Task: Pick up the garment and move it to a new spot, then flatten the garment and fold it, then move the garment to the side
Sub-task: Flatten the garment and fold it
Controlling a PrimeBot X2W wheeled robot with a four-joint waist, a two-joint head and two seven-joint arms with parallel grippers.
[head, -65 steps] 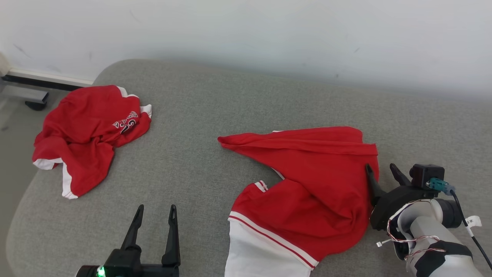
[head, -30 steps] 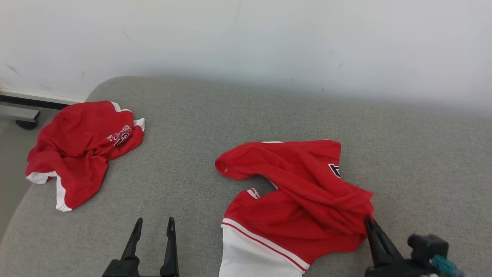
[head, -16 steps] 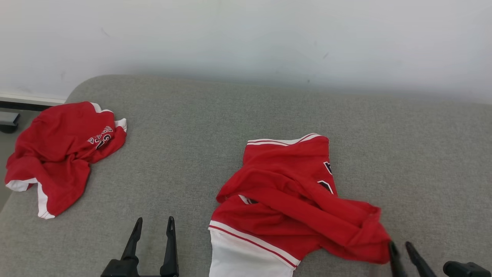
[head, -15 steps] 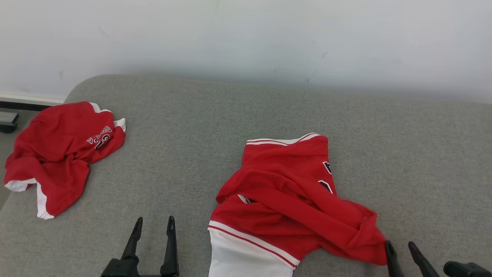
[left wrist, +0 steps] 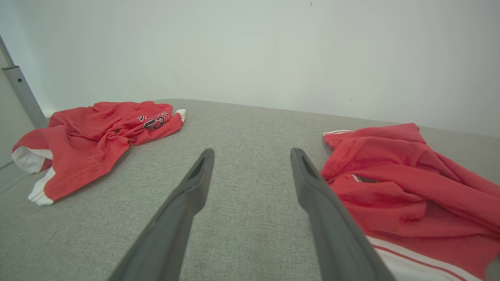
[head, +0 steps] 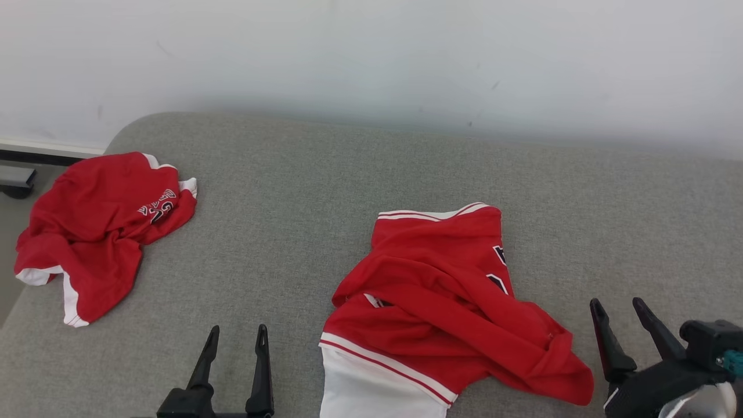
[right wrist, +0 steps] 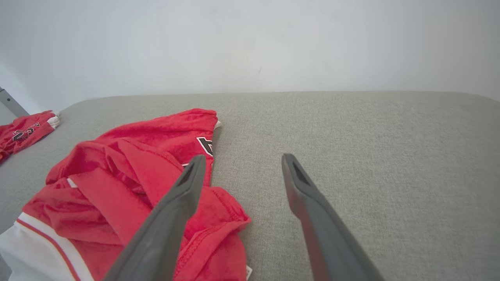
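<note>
A: Where's the garment?
B: Crumpled on the grey cushion, running near to far. Right pincer, spread and empty, sits just right of it; left pincer, spread too, lies farther off.

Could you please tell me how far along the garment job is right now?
Done, apparently: the garment lies set down on the grey cushion, with the right claw open beside it, not gripping. In hand: nothing; the left claw is open too, over bare cushion. Left: the garment is bunched, a red fold lying across it, so flattening, folding and moving aside remain.
</note>
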